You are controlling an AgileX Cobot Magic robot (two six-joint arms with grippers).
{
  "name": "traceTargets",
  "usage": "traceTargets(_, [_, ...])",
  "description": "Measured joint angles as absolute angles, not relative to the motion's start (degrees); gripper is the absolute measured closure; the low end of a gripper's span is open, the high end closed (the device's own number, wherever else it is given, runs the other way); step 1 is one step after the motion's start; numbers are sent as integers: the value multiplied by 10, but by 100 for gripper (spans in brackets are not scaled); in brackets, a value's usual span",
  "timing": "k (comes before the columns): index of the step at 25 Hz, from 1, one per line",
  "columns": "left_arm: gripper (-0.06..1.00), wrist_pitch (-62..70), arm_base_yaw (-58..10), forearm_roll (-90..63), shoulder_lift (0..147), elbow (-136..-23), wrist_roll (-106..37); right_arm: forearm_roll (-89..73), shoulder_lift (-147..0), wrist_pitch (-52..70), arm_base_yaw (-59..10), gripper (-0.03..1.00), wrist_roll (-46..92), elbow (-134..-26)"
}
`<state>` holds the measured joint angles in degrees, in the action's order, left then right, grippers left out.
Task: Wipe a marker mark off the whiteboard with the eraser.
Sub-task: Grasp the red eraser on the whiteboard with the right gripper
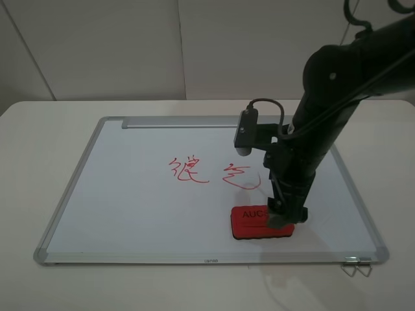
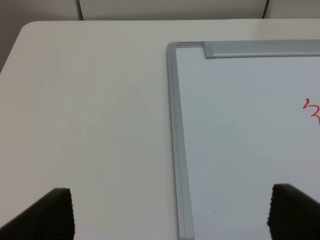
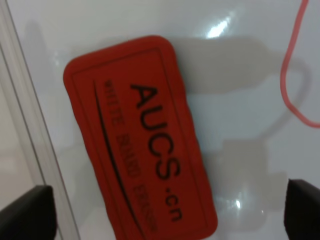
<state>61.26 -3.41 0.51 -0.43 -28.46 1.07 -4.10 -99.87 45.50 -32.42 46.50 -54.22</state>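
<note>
The whiteboard [image 1: 130, 194] lies flat on the table. The marker mark [image 1: 188, 170], a thin red scribble, sits near the board's middle; its edge shows in the left wrist view [image 2: 312, 107]. The red eraser [image 1: 253, 223] with "AUCS" lettering rests on the board near the front edge. My right gripper [image 1: 283, 218] hangs over the eraser's right end, open. In the right wrist view its dark fingertips [image 3: 25, 215] stand wide on either side of the eraser [image 3: 140, 135]. My left gripper [image 2: 170, 220] is open over the table beside the board's left frame, out of the exterior view.
A second red squiggle over a bowl-shaped loop [image 1: 243, 175] lies just behind the eraser, its stroke [image 3: 292, 75] showing in the right wrist view. The silver tray bar [image 1: 181, 122] runs along the far edge. A metal clip [image 1: 355, 267] sits at the front right corner.
</note>
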Motion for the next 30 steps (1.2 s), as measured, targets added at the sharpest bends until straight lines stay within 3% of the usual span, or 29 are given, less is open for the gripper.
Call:
traceTargets(17, [17,613,-34,5,-4,-285,11,-9,-1054,419,-374,15,467,-543])
traceTargets(30, [17,613,-34,5,-4,-285,11,24,-1073,430,-375,15,467,-543])
